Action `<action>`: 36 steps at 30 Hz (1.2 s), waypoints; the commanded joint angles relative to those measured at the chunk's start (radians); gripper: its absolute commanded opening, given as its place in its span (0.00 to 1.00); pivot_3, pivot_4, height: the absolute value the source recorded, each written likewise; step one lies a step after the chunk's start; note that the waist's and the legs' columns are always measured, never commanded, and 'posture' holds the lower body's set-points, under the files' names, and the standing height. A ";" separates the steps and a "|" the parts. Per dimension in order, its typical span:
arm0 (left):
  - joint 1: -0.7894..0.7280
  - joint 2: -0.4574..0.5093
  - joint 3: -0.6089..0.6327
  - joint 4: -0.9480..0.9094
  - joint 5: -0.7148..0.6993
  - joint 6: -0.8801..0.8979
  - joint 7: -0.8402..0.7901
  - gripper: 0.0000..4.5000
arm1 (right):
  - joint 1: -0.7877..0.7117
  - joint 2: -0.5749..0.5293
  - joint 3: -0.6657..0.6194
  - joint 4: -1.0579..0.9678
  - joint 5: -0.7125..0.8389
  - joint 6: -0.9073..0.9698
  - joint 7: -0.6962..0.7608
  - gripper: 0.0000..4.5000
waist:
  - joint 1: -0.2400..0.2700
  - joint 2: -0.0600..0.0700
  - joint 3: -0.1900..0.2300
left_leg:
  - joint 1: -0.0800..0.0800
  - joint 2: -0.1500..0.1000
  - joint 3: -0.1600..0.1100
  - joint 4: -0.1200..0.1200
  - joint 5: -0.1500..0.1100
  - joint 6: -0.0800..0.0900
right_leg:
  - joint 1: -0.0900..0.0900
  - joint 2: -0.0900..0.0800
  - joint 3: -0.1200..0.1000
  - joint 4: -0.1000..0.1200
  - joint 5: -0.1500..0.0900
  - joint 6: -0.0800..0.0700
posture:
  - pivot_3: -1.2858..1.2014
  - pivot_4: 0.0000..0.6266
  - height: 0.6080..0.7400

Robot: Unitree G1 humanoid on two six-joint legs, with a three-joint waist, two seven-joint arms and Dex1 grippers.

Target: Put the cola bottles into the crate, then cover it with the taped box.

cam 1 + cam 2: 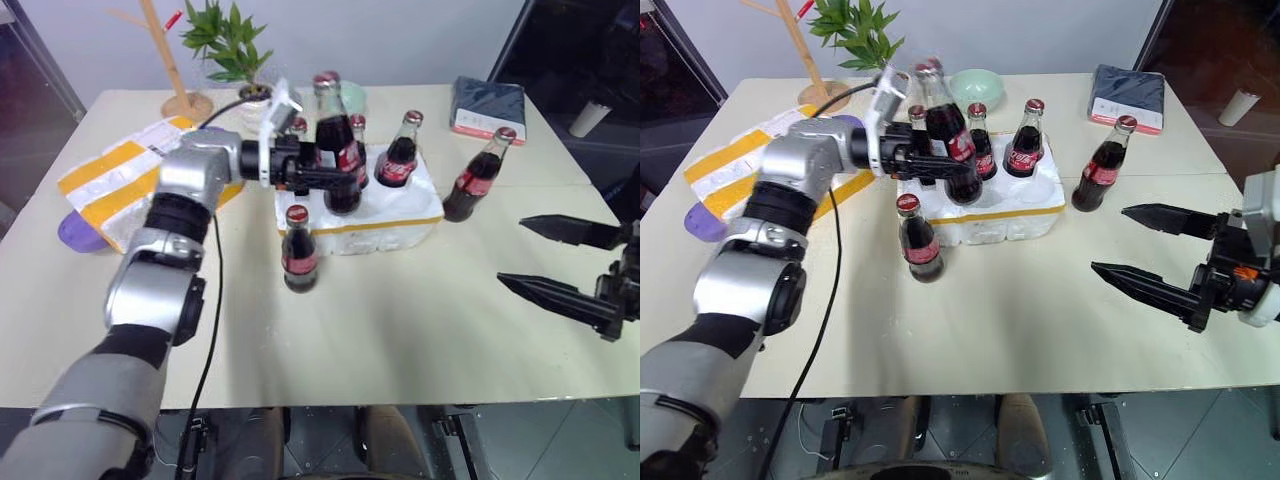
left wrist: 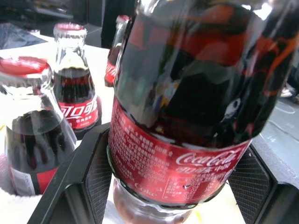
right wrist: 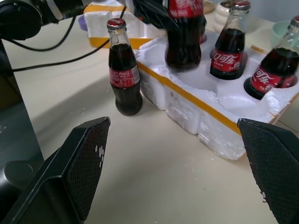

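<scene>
Glass is what you have in the left gripper (image 1: 318, 178): its fingers pinch one cola bottle (image 1: 336, 150) at the label, and the bottle hangs tilted over the near-left part of the crate (image 1: 400, 222), its base low over an open slot.

The tilt is your main worry. If you lower it leaning like this, the base can catch the foam lip between slots and the bottle may topple, or the crate may slide on the table (image 1: 400, 320). The grip sits low on a smooth, heavy body, so I judge a twist in the fingers possible too. Three bottles already stand close by in the crate's far slots: one (image 1: 298, 132) hard by the gripper, one (image 1: 358, 130) just behind the held bottle, one (image 1: 400, 150) to the right. A sideways nudge from the gripper or the bottle could knock them.

Two bottles still wait on the table: one (image 1: 300, 250) just in front of the crate's near-left corner, right below your arm's path, and one (image 1: 478, 176) just off the crate's right end. The right gripper (image 1: 560, 262) hangs spread wide and empty over the near-right of the table.

The bottles are small, dark-filled, with red caps and red-and-white labels. The crate is low white foam with round slots and a thin yellow band. The taped box (image 1: 120, 175) lies at far left, behind your left arm, white with wide yellow bands.
</scene>
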 commanded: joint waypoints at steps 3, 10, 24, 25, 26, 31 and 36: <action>-0.084 -0.058 0.032 0.119 0.055 -0.166 0.045 0.62 | 0.045 0.023 -0.071 -0.051 0.041 -0.012 -0.036 1.00 | 0.001 0.000 0.000 | 0.000 0.000 0.000 0.000 0.000 0.000 | 0.000 0.000 0.000 0.000 0.000 0.000 | 0.52 0.24 0.99; -0.112 -0.095 0.046 0.196 0.096 -0.235 0.060 0.62 | 0.075 0.027 -0.087 -0.063 0.072 -0.026 -0.057 1.00 | -0.002 0.000 0.000 | 0.000 0.000 0.000 0.000 0.000 0.000 | 0.000 0.000 0.000 0.000 0.000 0.001 | 0.52 0.24 0.99; -0.026 -0.079 0.022 0.188 0.200 -0.330 0.049 0.99 | -0.146 -0.062 0.179 0.023 0.055 -0.077 -0.128 1.00 | -0.003 0.000 0.000 | 0.000 0.000 0.000 0.000 0.000 0.000 | 0.000 0.000 0.000 0.000 0.000 0.001 | 0.52 0.24 0.99; -0.023 -0.069 0.032 0.174 0.190 -0.319 0.046 0.99 | -0.168 -0.065 0.209 0.028 0.050 -0.083 -0.131 1.00 | -0.003 0.000 0.000 | 0.000 0.000 0.000 0.000 0.000 0.000 | 0.000 0.000 0.000 0.000 0.000 0.001 | 0.52 0.24 0.99; -0.021 -0.058 0.042 0.155 0.178 -0.305 0.041 0.99 | -0.185 -0.066 0.231 0.031 0.047 -0.087 -0.131 1.00 | -0.004 0.000 0.000 | 0.001 0.000 0.000 0.000 0.000 0.000 | 0.000 0.000 0.000 0.000 0.000 0.001 | 0.52 0.24 0.99; 0.060 0.066 0.110 -0.163 0.057 -0.063 -0.032 0.99 | -0.256 -0.055 0.332 0.050 0.025 -0.106 -0.126 1.00 | -0.010 0.000 0.000 | 0.000 0.000 0.000 0.000 0.000 0.000 | 0.000 0.000 0.000 0.001 0.000 0.001 | 0.52 0.24 0.99; 0.268 0.246 0.175 -0.670 -0.064 0.250 0.036 0.99 | -0.303 -0.041 0.414 0.081 -0.005 -0.130 -0.103 1.00 | -0.010 0.002 -0.001 | 0.002 0.000 0.000 -0.001 0.000 0.000 | 0.000 0.000 0.001 0.003 0.000 0.001 | 0.52 0.24 0.99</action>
